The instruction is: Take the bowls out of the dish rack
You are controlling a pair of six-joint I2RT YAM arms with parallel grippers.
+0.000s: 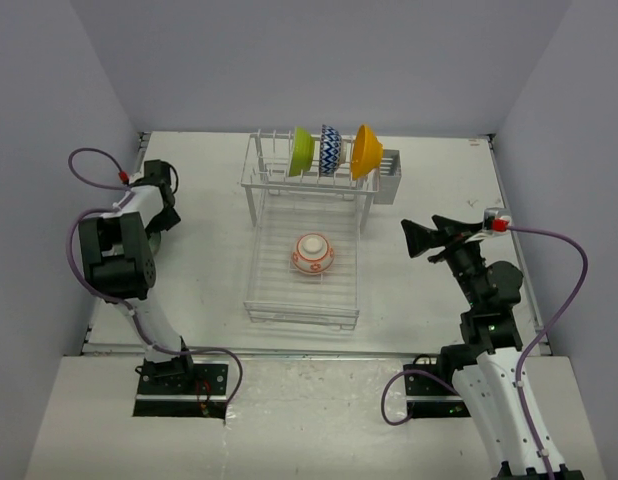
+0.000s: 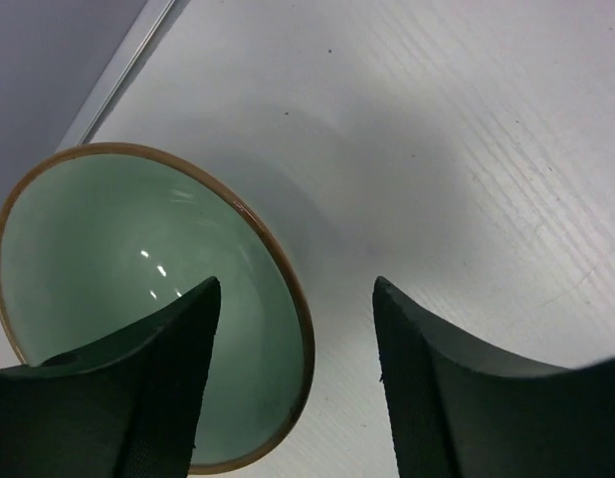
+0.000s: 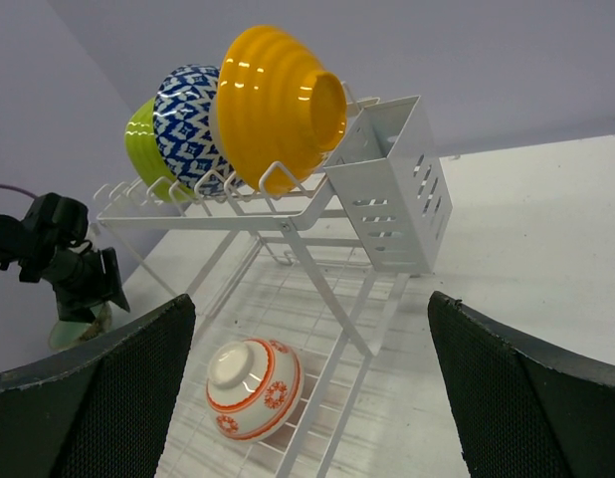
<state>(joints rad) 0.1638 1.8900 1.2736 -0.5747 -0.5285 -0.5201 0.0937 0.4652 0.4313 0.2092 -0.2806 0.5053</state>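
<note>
The white wire dish rack (image 1: 257, 258) stands mid-table. Its upper tier holds the lime green bowl (image 1: 302, 151), the blue-and-white zigzag bowl (image 1: 330, 150) and the orange-yellow bowl (image 1: 366, 150) on edge. The white bowl with orange-red pattern (image 1: 313, 254) lies upside down on the lower tray. The mint green bowl (image 2: 118, 259) sits upright on the table at the left. My left gripper (image 1: 165, 220) is open just above it, one finger over its inside and one outside, the rim between them (image 2: 296, 287). My right gripper (image 1: 409, 240) is open and empty, right of the rack, facing it (image 3: 307, 299).
A white cutlery holder (image 3: 392, 189) hangs on the rack's right end, beside the orange-yellow bowl (image 3: 273, 105). The table's left edge strip (image 2: 118, 80) runs close behind the mint bowl. Grey walls enclose the table on three sides.
</note>
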